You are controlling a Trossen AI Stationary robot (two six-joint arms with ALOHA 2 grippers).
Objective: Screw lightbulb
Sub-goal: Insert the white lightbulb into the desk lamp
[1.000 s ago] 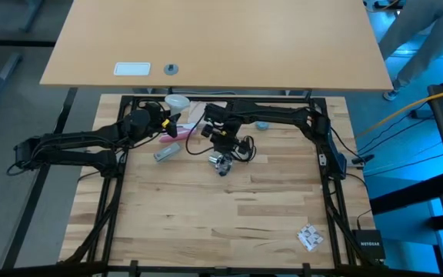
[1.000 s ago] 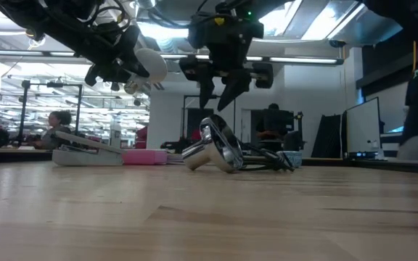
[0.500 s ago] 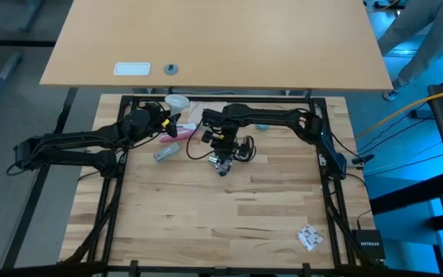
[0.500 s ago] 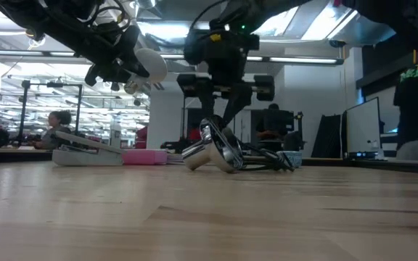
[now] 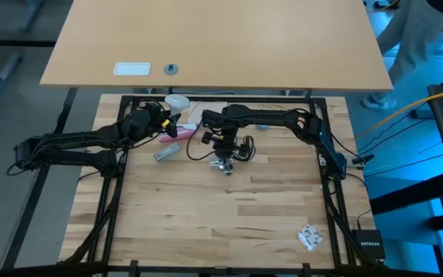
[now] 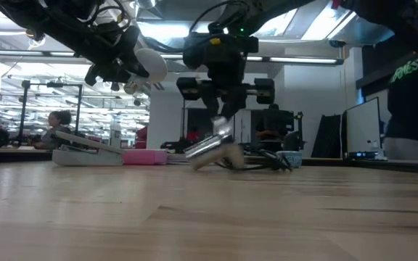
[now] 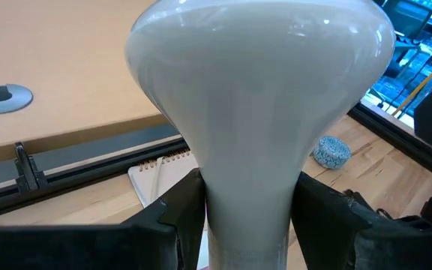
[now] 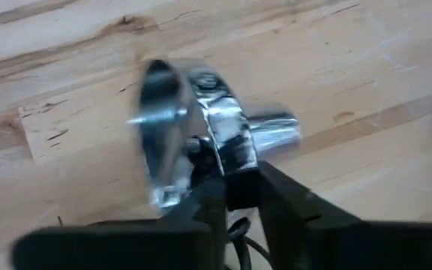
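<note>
Clamping my right pincer (image 8: 235,196) on the shiny round metal socket (image 8: 193,135) lying tilted on the wooden table (image 5: 237,208), I should stand it upright, mouth toward my left pincer (image 7: 238,217), which grips the white frosted lightbulb (image 7: 257,90) raised nearby.

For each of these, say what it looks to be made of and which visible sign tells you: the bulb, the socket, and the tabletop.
Bulb: probably frosted glass or plastic; smooth, opaque white with soft glossy highlights.
Socket: likely polished metal; silvery and mirror-like, with bright reflections.
Tabletop: wood, seemingly jointed planks with a matte finish; grain, knots and board seams show.
</note>
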